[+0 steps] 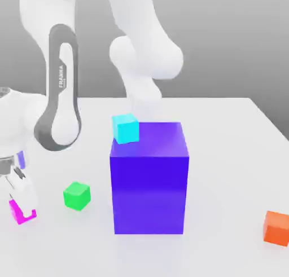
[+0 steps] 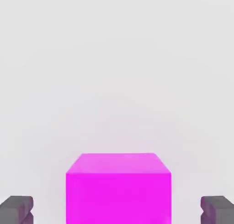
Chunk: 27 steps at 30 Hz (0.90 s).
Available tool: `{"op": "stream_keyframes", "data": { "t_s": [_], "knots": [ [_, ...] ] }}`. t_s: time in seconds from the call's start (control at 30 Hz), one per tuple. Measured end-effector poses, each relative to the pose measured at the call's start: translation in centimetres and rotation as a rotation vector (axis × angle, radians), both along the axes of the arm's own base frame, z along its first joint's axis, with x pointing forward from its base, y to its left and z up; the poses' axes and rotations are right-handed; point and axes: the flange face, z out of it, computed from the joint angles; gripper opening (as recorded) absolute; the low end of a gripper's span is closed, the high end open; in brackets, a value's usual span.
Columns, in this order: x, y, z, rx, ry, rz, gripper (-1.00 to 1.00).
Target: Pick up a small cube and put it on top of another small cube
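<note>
gripper (image 1: 20,205): low at the exterior view's left edge, down around the magenta cube (image 1: 22,214)
fingers: spread; in hand view pads (image 2: 17,209) sit either side of the cube with clear gaps, not pinching yet
magenta cube: on the table (image 1: 226,135), between the fingers, partly hidden by them in exterior view; centred in hand view (image 2: 118,189)
green cube (image 1: 77,195): target, on the table near the magenta one, toward the exterior view's right, apart from it
purple-blue block (image 1: 149,177): big, just right of the green cube in exterior view, cyan cube (image 1: 126,128) at its back top corner, can't tell if on it or behind it
orange cube (image 1: 277,227): far at exterior view's right, irrelevant
step: likely closing for the grasp
risk 1: uneven closing, one pad hits first, cube slides or twists, bad grip
risk 2: grip too low or shallow, cube slips on lift
risk 3: green cube close by, a low carry could knock it away
risk 4: tall block next to the target, arm or hand may clip it during placing
risk 5: off-centre release, magenta tips off green
</note>
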Motion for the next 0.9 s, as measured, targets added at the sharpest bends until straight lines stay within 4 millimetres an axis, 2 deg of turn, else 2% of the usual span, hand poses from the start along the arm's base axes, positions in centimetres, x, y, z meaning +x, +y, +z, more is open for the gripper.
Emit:
{"op": "stream_keyframes", "data": {
  "t_s": [0.2, 0.43, 0.9],
  "knots": [
    [0.0, 0.0, 0.0, 0.0, 0.0, 0.0, -1.0],
    [0.0, 0.0, 5.7, 0.0, 0.0, -0.002, -1.0],
    [-1.7, 6.9, 8.7, -0.025, 0.053, -0.713, -1.0]
  ]
}}
